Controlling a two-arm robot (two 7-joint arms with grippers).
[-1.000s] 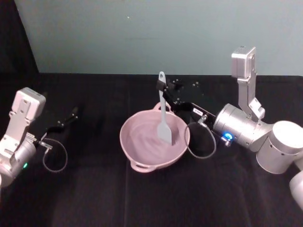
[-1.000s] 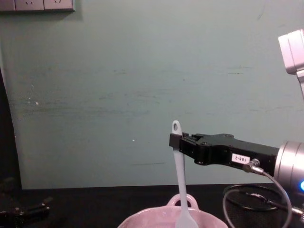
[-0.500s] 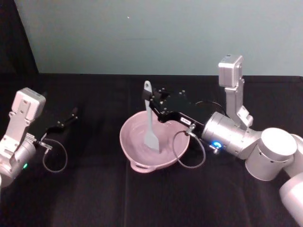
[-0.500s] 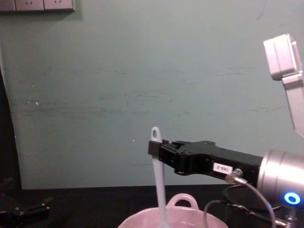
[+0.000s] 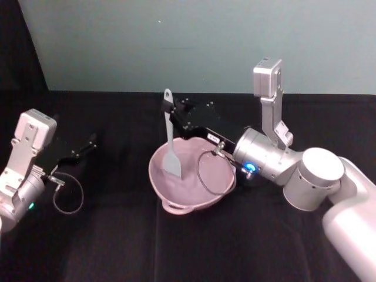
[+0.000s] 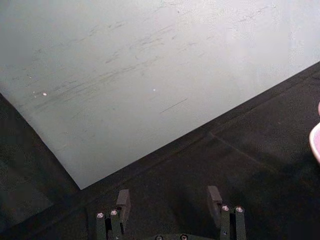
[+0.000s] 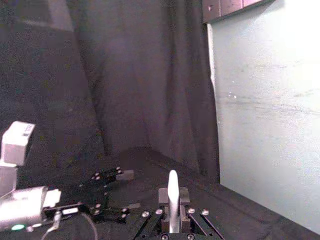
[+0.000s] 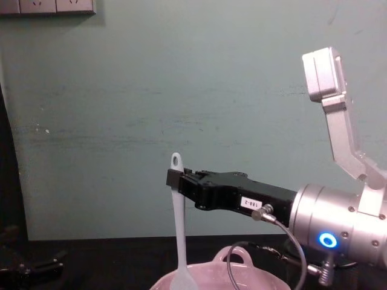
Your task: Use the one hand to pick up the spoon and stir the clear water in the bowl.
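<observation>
Head view puts the right hand [image 5: 168,111] over the far left part of the bowl [image 5: 166,191]. It reaches in level from the robot's right side. Its fingers are clamped on the spoon [image 5: 171,147] high on the handle, just under the hole at the end. In the right wrist view the white handle stands straight up between the two fingers, pressed from both sides.

The long axis of the spoon is almost upright, so it crosses the level hand nearly at a right angle. From the fingers the spoon hangs downward. Its flat blade is inside the bowl, below the rim line as the chest view gives it, and near the wall on the robot's left. I cannot tell whether the blade touches the bottom, and the clear water itself is not to be made out.

I judge that the stirring is in progress. With the left wall so near, the next sweep has more room toward the right and the near side. The blade should stay low and the handle upright.

The left hand [image 5: 88,144] rests parked over the black bench [image 5: 117,247], well apart from the bowl, its fingers apart and holding nothing.
</observation>
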